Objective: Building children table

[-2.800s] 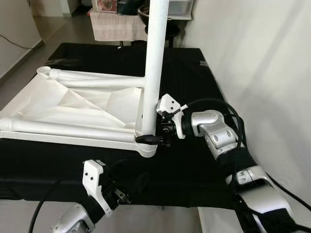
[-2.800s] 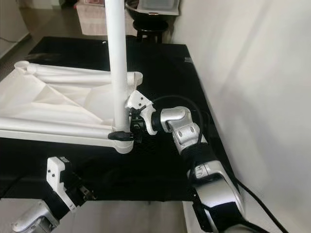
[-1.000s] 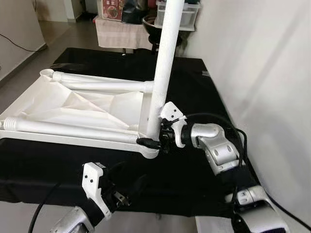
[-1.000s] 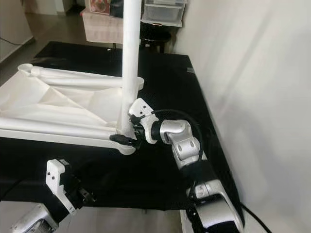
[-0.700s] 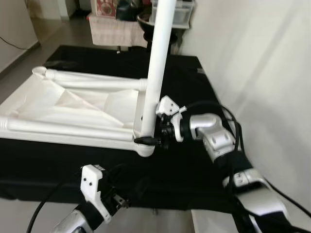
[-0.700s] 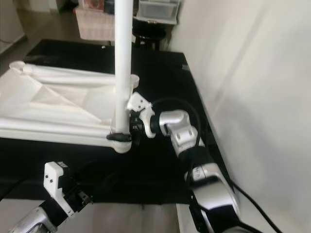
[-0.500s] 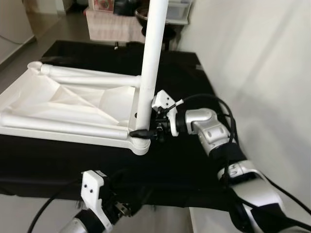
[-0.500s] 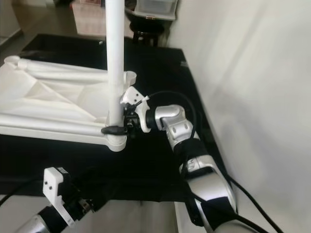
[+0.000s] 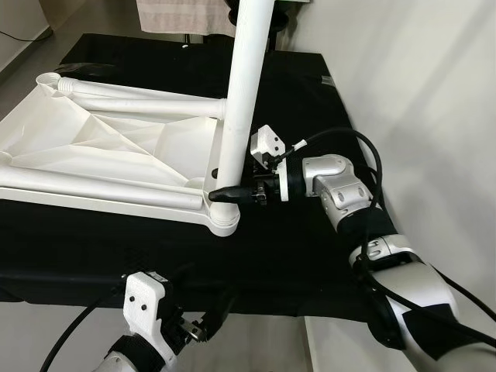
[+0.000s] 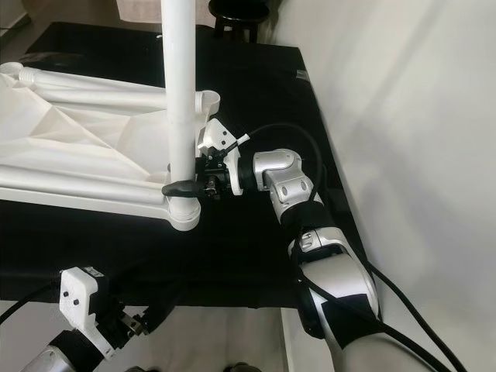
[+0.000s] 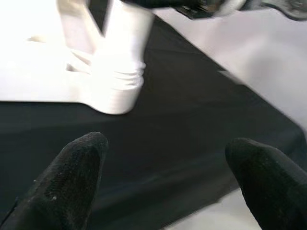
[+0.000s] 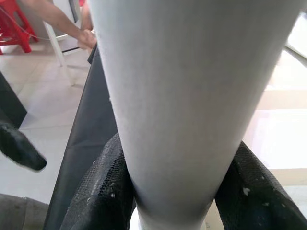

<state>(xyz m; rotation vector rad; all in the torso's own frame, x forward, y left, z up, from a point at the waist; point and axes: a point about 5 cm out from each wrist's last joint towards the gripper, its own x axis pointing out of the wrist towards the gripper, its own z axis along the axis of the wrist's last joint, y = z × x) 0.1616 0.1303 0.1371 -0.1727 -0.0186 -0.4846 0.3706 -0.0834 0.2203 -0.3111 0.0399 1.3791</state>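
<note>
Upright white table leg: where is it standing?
The upright white plastic table leg stands in the near right corner socket of the overturned white tabletop, right gripper clamped round its base.

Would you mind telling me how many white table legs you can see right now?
3. One upright leg stands in the near corner socket, clamped by the right gripper. Two more lie flat on the upturned tabletop: a far leg and a near leg. Others may be hidden.

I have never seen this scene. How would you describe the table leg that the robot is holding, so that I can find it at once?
Find the white upturned tabletop lying on the black mat. At its near right corner, one white leg stands upright in the corner socket, with the right gripper clamped around its base. The other legs lie flat on the tabletop; this is the one standing.
</note>
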